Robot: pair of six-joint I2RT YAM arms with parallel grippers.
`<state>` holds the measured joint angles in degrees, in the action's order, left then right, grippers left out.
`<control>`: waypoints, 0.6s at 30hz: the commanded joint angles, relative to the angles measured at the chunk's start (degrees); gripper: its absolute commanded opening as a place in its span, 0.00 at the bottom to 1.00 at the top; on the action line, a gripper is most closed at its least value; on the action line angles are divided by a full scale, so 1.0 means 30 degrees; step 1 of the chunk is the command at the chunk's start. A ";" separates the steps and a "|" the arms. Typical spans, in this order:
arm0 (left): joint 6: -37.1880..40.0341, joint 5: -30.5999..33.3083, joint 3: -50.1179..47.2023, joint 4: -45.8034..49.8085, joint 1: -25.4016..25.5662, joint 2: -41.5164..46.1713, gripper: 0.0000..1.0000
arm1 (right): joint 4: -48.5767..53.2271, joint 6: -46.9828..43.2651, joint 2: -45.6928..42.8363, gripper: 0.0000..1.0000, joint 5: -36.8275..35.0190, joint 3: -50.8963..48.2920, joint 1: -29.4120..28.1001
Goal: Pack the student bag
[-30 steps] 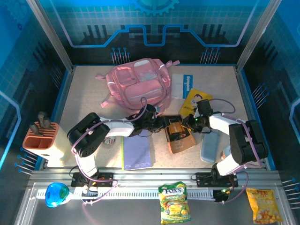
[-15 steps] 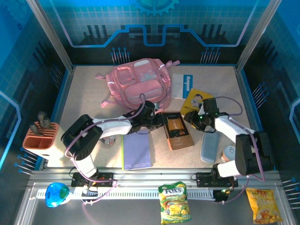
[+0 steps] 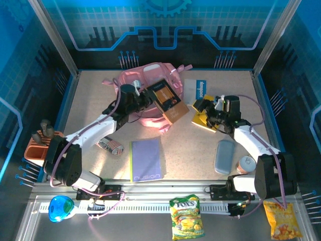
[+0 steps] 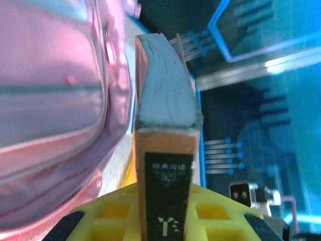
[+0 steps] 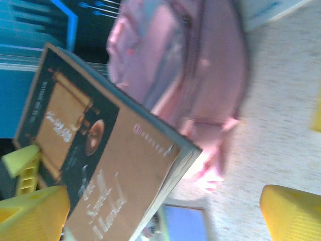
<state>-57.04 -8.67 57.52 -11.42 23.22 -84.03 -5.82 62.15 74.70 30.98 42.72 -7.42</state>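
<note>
The left pincer [image 3: 146, 99] is clamped on a book [image 3: 168, 100]. In the left wrist view its yellow fingers [image 4: 215, 217] press on either side of the book's lower end. The book is held off the desk [image 3: 193, 145], tilted, over the front of the bag [image 3: 134, 80], with its brown-and-black cover facing up. From the left wrist camera the book stands edge-on just right of the bag's pink pocket [image 4: 50, 100]. Whether the two touch cannot be told.

The right pincer [image 3: 199, 111] gapes wide with nothing in it, off to the right of the bag and over a yellow booklet [image 3: 203, 121]. Its wrist camera looks across at the book's cover [image 5: 100, 165], with the bag [image 5: 200, 65] behind it.

The bag lies on the desk at the far side, its front pockets up. A white booklet [image 3: 195, 90] lies just right of the bag. A purple notebook [image 3: 146, 159] lies on the near side of the bag, well apart from it, and a grey case [image 3: 224, 155] lies farther right.
</note>
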 commanded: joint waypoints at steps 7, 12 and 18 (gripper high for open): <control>-0.3055 0.2385 0.1090 -0.4430 -0.0768 0.1116 0.00 | -0.7245 0.6945 0.2039 1.00 0.1521 0.1437 -0.2225; -0.4072 0.2508 0.1270 -0.5071 -0.0769 0.0754 0.00 | -0.9960 0.8967 0.3626 1.00 0.1885 0.2191 -0.3057; -0.4859 0.2101 0.1497 -0.5820 -0.0776 0.0159 0.00 | -1.2026 1.0446 0.5195 1.00 0.1469 0.2456 -0.4040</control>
<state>-68.97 -2.35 58.85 -21.34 21.21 -83.42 -35.35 89.36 88.62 35.00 48.58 -18.37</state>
